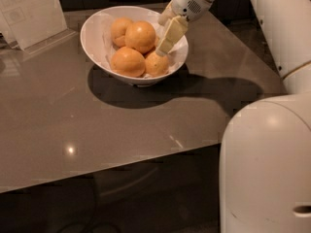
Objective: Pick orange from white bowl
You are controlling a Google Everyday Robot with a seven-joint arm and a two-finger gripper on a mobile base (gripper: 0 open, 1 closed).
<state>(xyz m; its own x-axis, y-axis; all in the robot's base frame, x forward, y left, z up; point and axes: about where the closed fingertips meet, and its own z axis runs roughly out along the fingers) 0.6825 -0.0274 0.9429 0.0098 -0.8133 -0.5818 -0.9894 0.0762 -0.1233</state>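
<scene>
The white bowl [97, 28] stands at the back of the table and holds several oranges. The biggest, roundest orange [141, 35] sits on top of the pile in the middle. Smaller oranges lie at the front left [128, 62], the front right [155, 66] and the back left [119, 28]. My gripper [165, 41] reaches down into the bowl from the upper right. It is at the right side of the big orange, just above the front right one. It hides the bowl's right inside.
The bowl rests on a glossy grey-brown table [73, 125]. A white sign card in a clear stand [31, 11] is at the back left. My white arm and base [272, 144] fill the right side. The table's front edge runs across the lower left.
</scene>
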